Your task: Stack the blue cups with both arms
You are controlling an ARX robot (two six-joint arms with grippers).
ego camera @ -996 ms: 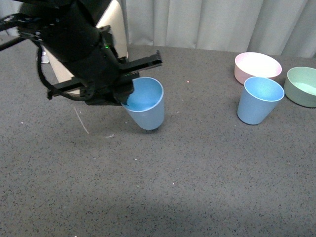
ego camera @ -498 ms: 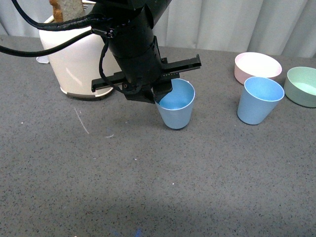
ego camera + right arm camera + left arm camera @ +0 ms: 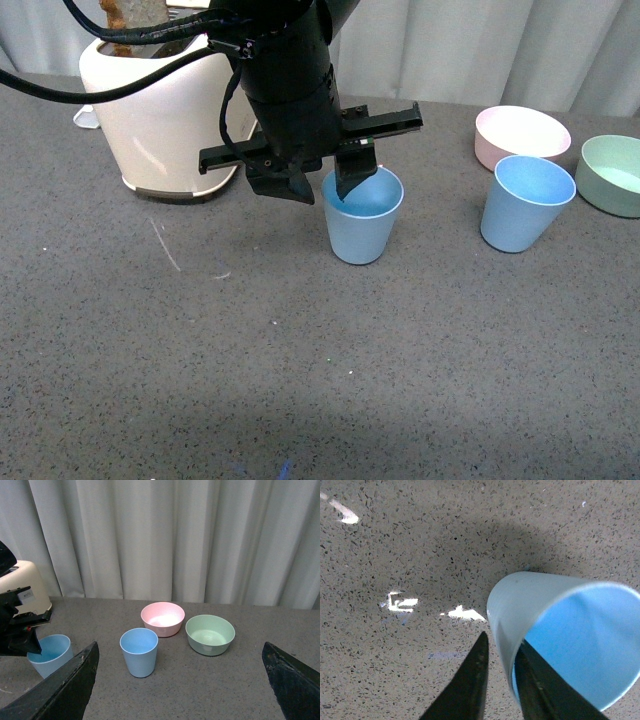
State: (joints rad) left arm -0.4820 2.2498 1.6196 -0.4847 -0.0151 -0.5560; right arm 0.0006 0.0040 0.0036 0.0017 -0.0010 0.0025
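One light blue cup stands upright on the grey table near the middle. My left gripper is open at its near-left rim, one finger inside the cup and one outside, with the wall between them; the left wrist view shows this cup and the fingers astride its wall. The second blue cup stands upright to the right, in front of the pink bowl; it also shows in the right wrist view. My right gripper is open wide and empty, back from that cup and out of the front view.
A cream toaster stands at the back left. A pink bowl and a green bowl sit at the back right, close to the second cup. A curtain hangs behind the table.
My left arm has carried the first cup rightward and set it upright on the table. The jaws have opened around its rim. The second cup has not moved.
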